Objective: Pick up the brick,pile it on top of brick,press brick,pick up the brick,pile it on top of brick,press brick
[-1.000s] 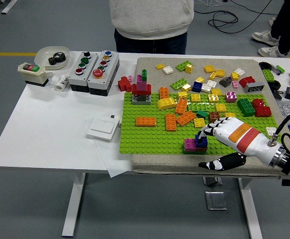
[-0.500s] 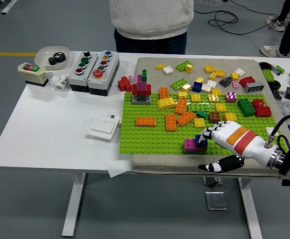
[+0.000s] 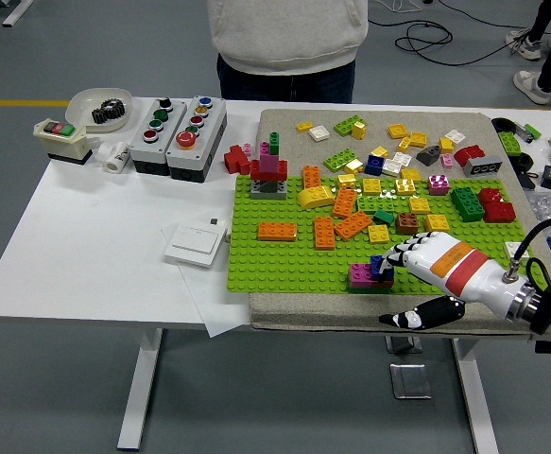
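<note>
I am reaching my right hand (image 3: 424, 257) in from the table's right edge, low over the near part of the green baseplate (image 3: 284, 260), and my fingertips (image 3: 386, 259) are curling down onto a small blue brick (image 3: 379, 267). That blue brick is sitting on top of a dark red brick (image 3: 361, 275), which is standing on the baseplate close to its near edge, right of the middle. My fingers are bending around and onto the blue brick, touching it from above and from the right; my thumb (image 3: 424, 313) is sticking out below the hand, over the near edge of the grey mat (image 3: 284, 312) and apart from the bricks. Whether I am pinching the brick or only pushing on it, I cannot tell. The rest of the bricks are lying scattered across the far half of the baseplate and the mat: orange ones (image 3: 336, 219) near the middle, a dark green one (image 3: 465, 202) toward the right edge, and a small red and pink tower (image 3: 269, 170) at the baseplate's far left corner. Two grey button boxes (image 3: 179, 123) are sitting near the table's far edge, with a white bowl (image 3: 99, 106) toward the far left corner. A person in a pale sweatshirt (image 3: 287, 33) is standing behind the far edge.
</note>
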`<action>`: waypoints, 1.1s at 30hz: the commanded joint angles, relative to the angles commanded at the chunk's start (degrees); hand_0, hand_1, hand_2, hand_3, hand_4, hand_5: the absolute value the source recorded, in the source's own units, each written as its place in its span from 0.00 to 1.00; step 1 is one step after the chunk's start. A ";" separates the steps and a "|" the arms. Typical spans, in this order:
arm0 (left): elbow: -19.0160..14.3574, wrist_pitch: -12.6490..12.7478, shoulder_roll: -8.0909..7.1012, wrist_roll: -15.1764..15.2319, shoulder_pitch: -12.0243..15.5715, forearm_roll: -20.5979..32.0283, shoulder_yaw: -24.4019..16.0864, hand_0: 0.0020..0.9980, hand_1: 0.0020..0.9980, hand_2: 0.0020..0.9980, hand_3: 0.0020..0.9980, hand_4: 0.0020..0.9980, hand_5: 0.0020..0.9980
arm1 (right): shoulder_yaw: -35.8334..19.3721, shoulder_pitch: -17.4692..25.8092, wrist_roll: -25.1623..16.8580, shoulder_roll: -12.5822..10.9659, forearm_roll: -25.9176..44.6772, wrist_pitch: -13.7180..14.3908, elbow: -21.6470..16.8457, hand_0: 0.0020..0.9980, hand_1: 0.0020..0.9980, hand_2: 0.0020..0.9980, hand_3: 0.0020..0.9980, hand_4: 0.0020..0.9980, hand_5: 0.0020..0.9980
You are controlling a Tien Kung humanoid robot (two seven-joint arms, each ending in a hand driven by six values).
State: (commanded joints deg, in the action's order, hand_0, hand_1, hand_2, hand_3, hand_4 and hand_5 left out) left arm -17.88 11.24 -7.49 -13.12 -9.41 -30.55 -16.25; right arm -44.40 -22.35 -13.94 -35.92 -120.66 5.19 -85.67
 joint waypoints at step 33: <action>0.01 -0.03 -0.08 -0.11 0.02 -0.33 -0.16 0.70 0.73 0.76 0.62 0.72 0.69 | 0.03 0.67 3.49 0.56 -3.32 -0.33 -1.76 0.59 0.58 0.66 0.58 0.89 0.65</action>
State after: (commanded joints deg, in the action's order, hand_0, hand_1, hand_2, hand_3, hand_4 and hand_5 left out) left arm -17.87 11.21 -7.57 -13.24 -9.39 -30.88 -16.42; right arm -44.37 -21.68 -10.45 -35.37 -123.98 4.86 -87.43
